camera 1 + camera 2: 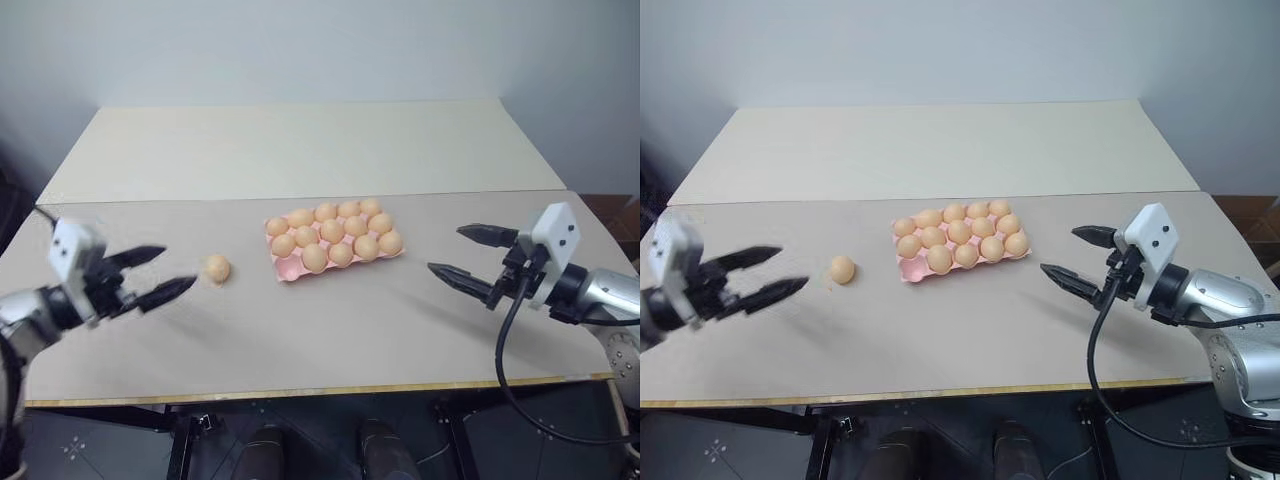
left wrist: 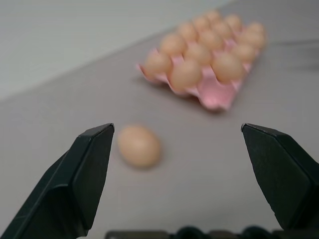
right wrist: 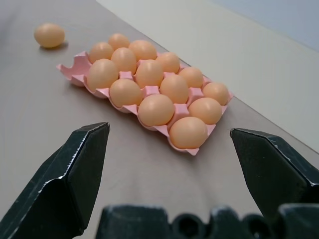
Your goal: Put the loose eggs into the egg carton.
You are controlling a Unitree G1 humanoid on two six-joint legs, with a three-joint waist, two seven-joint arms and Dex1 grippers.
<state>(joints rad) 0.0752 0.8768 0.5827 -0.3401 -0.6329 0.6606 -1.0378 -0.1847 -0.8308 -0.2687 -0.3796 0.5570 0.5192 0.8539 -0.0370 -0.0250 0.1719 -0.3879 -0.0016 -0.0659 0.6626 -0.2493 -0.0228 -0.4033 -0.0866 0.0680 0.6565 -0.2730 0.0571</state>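
One loose egg (image 1: 217,268), tan-orange, lies on the grey table to the left of the pink egg carton (image 1: 290,266). The carton holds several eggs in three rows, and one cup at its front left corner shows bare pink. My left gripper (image 1: 163,272) hovers open just left of the loose egg (image 2: 139,145), pointing at it, with nothing between its fingers. My right gripper (image 1: 468,254) is open to the right of the carton (image 3: 74,67), pointing toward it and apart from it.
A second, cream-coloured table (image 1: 300,145) adjoins the grey one (image 1: 330,330) behind the carton. The grey table's front edge (image 1: 320,392) runs well in front of both grippers.
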